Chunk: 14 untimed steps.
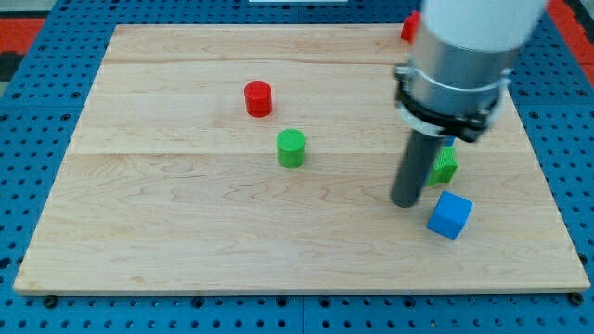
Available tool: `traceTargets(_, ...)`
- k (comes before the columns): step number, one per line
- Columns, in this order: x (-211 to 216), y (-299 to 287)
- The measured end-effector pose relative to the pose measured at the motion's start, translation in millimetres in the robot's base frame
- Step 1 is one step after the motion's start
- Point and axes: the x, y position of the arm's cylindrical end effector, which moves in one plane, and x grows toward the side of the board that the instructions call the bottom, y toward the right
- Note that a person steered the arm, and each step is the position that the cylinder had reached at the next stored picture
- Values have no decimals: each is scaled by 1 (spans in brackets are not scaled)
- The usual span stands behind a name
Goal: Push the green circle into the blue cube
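My tip (405,201) sits on the board just left of the blue cube (450,215), with a second green block (445,164) half hidden behind the rod. There is no claw on this rig to spread or close, only the bare rod. The green circle (291,147) stands well apart, toward the view's left, below the red cylinder (258,98). My worry: swinging round to get behind the circle, I could clip the cube or the other green block, and an off-centre push would send the circle wide. Another red block (409,26) peeks out at the top.
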Motion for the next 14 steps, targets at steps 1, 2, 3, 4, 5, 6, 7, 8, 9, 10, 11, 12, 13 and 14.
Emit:
traceTargets(1,-27,-78)
traceTargets(2,-49,-183)
traceTargets(3,-93,-166)
traceTargets(4,-80,-100)
traceTargets(5,-66,-67)
traceTargets(6,-39,-57)
traceTargets(7,-31,-34)
traceTargets(8,-2,-34)
traceTargets(9,22,-31)
traceTargets(10,32,-19)
traceTargets(11,34,6)
traceTargets(12,37,22)
traceTargets(13,38,24)
traceTargets(14,60,-6)
